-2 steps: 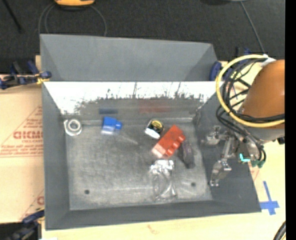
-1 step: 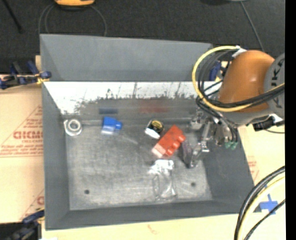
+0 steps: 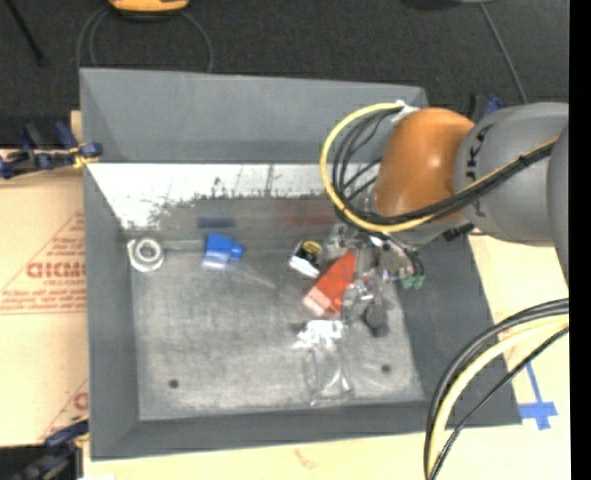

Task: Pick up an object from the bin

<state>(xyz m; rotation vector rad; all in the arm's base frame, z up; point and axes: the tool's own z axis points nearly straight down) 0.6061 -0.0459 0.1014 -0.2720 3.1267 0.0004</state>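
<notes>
Grey metal bin (image 3: 215,343), sloped walls, most of the floor bare. Grey robot arm (image 3: 515,173) with an orange wrist cover and looped cables comes in from the right and sits low over the right-centre of the floor. That is where most of the things lie bunched, so the pose fits a pick there.

Crumpled clear plastic bag (image 3: 322,360) lies toward the near wall, just below the gripper (image 3: 367,308). Red-orange flat rectangular block (image 3: 330,284) lies tilted, right against the gripper's left side. It's the likeliest task thing, though contact isn't clear. Can't tell whether the gripper is spread or closed, as the wrist parts crowd it, so no hold is claimed.

Blue plastic cap-like piece (image 3: 220,250) and white tape ring (image 3: 146,253) lie well apart to the left, near the far wall, each alone. Small black-white-yellow item (image 3: 305,259) touches the block's upper end. Tiny green bit (image 3: 412,281) sits by the wrist's right.

Room: straight up is open and the left half is free. The right and near walls are close, so a sideways move there is tight, and the bag could snag.
</notes>
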